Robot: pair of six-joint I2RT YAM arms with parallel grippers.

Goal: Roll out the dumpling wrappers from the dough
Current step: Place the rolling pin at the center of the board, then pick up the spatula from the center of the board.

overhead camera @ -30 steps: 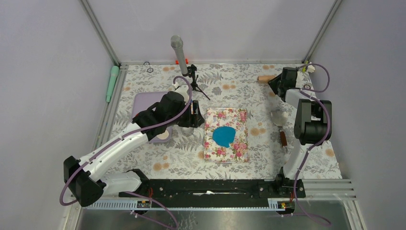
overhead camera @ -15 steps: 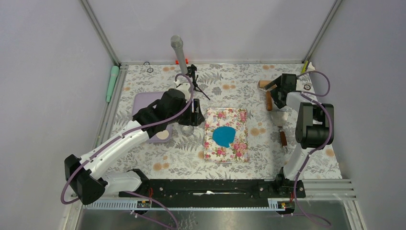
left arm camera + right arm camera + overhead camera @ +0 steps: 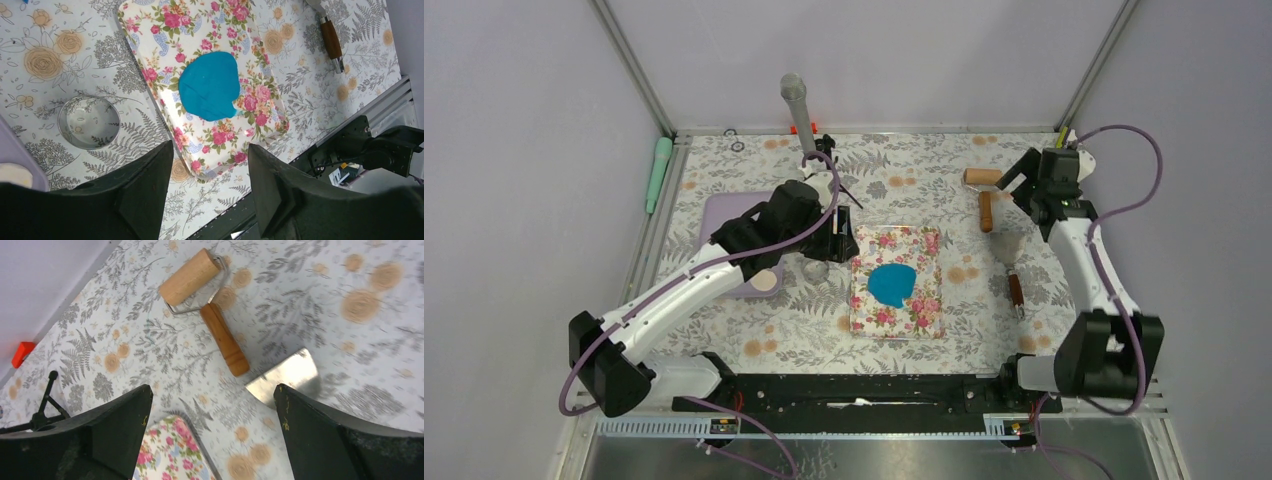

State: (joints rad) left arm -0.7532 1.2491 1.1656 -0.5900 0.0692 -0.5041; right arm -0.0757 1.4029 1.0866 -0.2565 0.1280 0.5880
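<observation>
Bench [image 3: 904,165] under fern-print cloth. Floral mat [image 3: 924,310] at centre, with dough [image 3: 891,284], flat blue sheet, lying on it. Left pincer [image 3: 210,147] part open, empty, hovering over mat's edge. Right pincer [image 3: 211,390] spread wide, empty — above wooden roller [image 3: 210,310] and scraper [image 3: 285,377], touching neither. Ring cutter [image 3: 90,146] just beside mat.

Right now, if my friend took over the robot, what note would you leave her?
Left gripper: open, empty, hovering at the floral mat.
Right gripper: open, empty, near the wooden roller, which lies loose.
Dough: one flat blue sheet on the mat, with an uneven outline.
Done: dough flattened.
Left: no clean round wrappers in sight. Probably cut them next with the metal ring beside the mat.
</observation>
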